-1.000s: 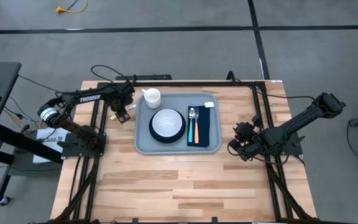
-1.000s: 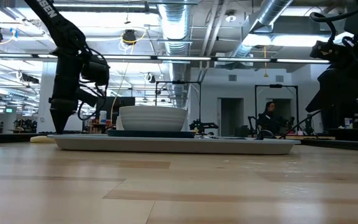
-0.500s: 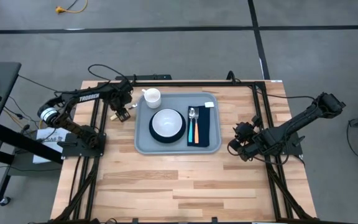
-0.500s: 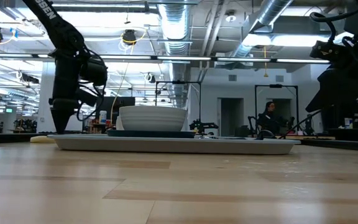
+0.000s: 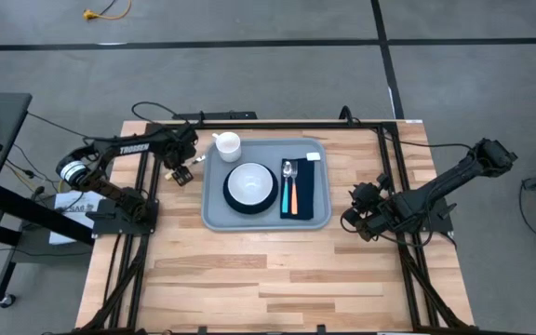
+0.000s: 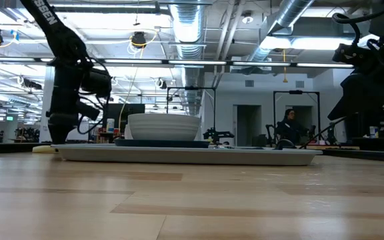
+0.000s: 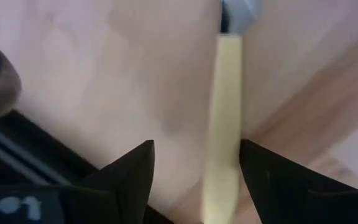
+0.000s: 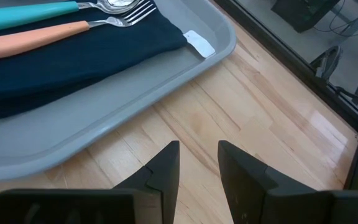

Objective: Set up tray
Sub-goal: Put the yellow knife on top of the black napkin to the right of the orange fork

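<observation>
- Beyond the table, an open hall in the low view: bright ceiling strip lights, silver ducts point(image 6: 187, 20) overhead, black frames farther back, and a person point(image 6: 289, 125) seated far off toward three o'clock.
- Grey concrete floor point(image 5: 268, 74) around the table in the high view, crossed by dark lines, with a yellow cable point(image 5: 100, 13) at eleven o'clock.
- Light wooden plank table point(image 5: 268, 270) edged by a black frame, bare across its six o'clock half.
- The tray point(image 5: 214, 216), light grey-blue with a raised rim, flat on the table just twelve o'clock of centre.
- Two dark arms outside the tray: left gripper point(image 5: 180, 173) at nine o'clock of it, close to its corner and low over the wood; right gripper point(image 5: 353, 207) at three o'clock of it, near its rim, idle.
- White bowl point(image 5: 251, 181) on a dark plate point(image 5: 234, 199) at the tray's centre.
- Dark navy cloth point(image 5: 306, 191) on the tray's three o'clock side, carrying a teal-handled spoon point(image 5: 286, 191) and an orange-handled fork point(image 5: 294, 191) side by side.
- White cup point(image 5: 227, 145) at the tray's eleven o'clock corner.
- Pale yellow handle point(image 7: 224, 124) lying on the wood in the left wrist view, seen between the spread, empty left fingers point(image 7: 129, 177), untouched.
- Right fingers point(image 8: 164, 171) set a little apart over bare wood, gripping nothing.
</observation>
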